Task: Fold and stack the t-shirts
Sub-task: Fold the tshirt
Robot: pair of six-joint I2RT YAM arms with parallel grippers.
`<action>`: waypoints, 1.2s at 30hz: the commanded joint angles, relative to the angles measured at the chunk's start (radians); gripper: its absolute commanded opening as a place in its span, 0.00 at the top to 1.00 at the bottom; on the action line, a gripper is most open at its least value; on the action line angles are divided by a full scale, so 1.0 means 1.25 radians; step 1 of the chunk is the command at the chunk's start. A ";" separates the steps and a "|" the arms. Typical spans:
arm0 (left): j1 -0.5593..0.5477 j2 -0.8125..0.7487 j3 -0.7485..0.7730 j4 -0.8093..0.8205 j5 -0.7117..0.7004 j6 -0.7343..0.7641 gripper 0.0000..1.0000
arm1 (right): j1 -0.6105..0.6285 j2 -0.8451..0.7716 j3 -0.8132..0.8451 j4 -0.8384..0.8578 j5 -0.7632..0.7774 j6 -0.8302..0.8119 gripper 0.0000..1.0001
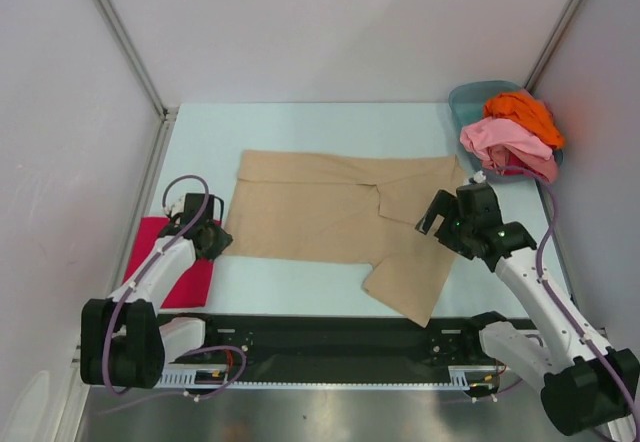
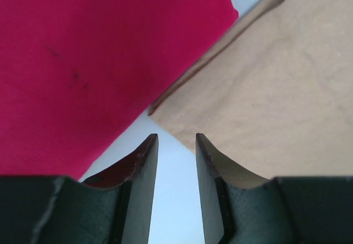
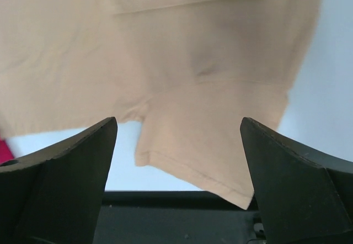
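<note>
A large tan t-shirt (image 1: 320, 212) lies spread on the table, its right side folded in and one sleeve (image 1: 410, 282) pointing at the near edge. A magenta-red t-shirt (image 1: 165, 262) lies folded at the left. My left gripper (image 1: 220, 240) sits low between the two, at the tan shirt's near left corner. In the left wrist view that gripper (image 2: 176, 139) is open a little with only bare table between the fingers, magenta shirt (image 2: 83, 62) to the left, tan shirt (image 2: 265, 89) to the right. My right gripper (image 1: 435, 222) hovers wide open over the tan shirt's right part; in its wrist view the gripper (image 3: 179, 125) is empty above the sleeve (image 3: 220, 144).
A teal basin (image 1: 468, 97) at the back right holds an orange shirt (image 1: 525, 112) and a pink shirt (image 1: 505, 142). A black rail (image 1: 330, 337) runs along the near edge; the sleeve's tip reaches it. White walls enclose the table.
</note>
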 commanded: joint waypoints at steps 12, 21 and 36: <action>0.021 0.093 0.001 0.051 -0.062 -0.033 0.56 | -0.138 0.026 -0.005 -0.111 -0.024 0.010 0.00; 0.021 0.140 0.001 0.078 -0.064 -0.023 0.63 | -0.141 0.032 0.025 -0.155 0.003 0.032 0.00; 0.021 0.026 -0.013 0.119 0.005 0.038 1.00 | -0.171 0.059 -0.069 -0.162 0.021 0.071 0.27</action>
